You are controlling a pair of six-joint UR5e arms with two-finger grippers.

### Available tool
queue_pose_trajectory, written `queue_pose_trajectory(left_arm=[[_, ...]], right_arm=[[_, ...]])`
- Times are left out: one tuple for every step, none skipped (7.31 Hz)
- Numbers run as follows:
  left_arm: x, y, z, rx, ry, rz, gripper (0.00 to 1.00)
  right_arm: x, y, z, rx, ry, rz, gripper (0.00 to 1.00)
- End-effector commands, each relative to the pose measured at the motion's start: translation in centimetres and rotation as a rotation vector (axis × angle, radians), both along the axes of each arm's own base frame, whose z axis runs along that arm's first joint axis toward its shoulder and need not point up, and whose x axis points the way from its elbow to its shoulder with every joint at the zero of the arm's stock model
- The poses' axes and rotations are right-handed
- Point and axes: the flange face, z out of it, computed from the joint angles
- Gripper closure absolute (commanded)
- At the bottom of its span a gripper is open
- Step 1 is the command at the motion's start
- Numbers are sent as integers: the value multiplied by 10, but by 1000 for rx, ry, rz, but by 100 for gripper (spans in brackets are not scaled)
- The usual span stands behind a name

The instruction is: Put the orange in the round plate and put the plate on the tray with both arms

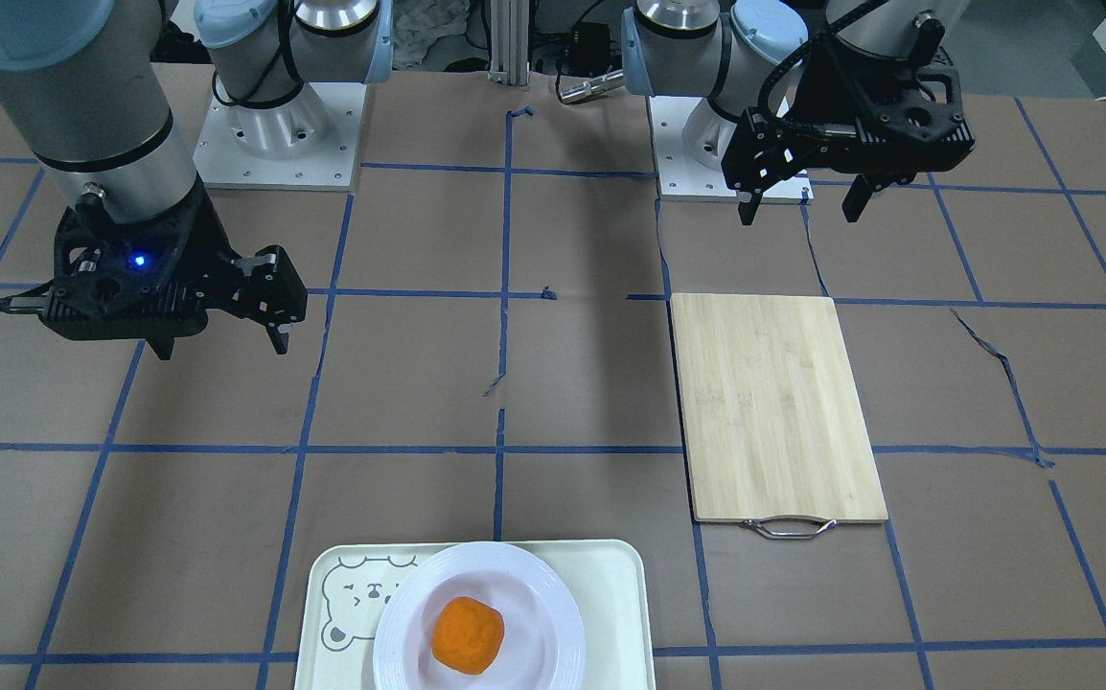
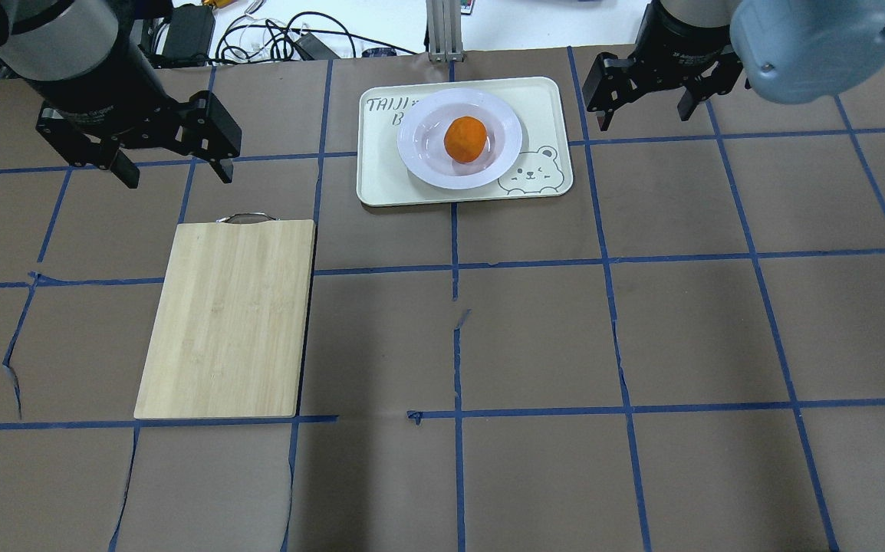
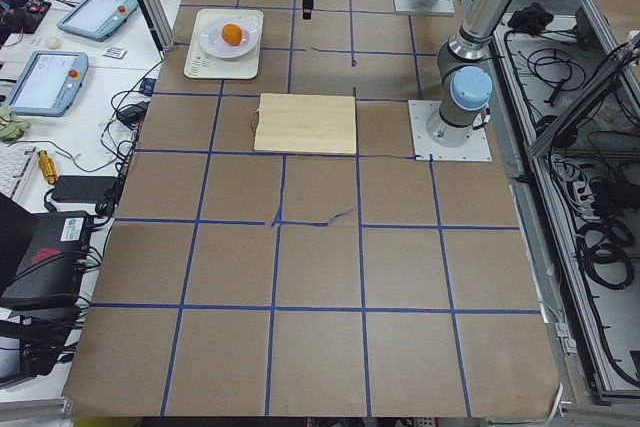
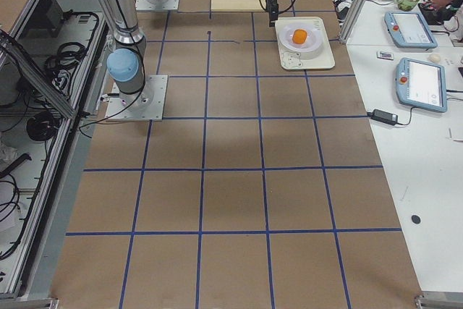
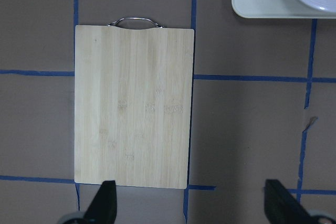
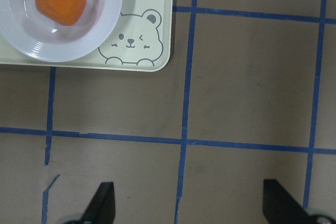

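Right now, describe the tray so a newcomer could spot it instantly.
On the brown table gridded with blue tape, look to the middle of the edge farthest from the robot. The tray lies flat there, carrying a white plate with an orange. Unlike the bamboo cutting board, it is pale cream plastic with rounded corners and a grey bear face in one corner.

Bamboo cutting board (image 2: 228, 318), metal handle (image 2: 246, 218) at one short end, flat on brown table (image 2: 534, 345) gridded with blue tape.
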Motion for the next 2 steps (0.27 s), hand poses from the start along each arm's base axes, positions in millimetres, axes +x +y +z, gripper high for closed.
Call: queue_pose_trajectory(left_arm=[[0,0,1,-2,0,0,0],[0,0,1,-2,1,0,0]], right_arm=[[-4,-1,2,-26,-1,-10,0],[-4,-1,1,-21,0,-10,0]])
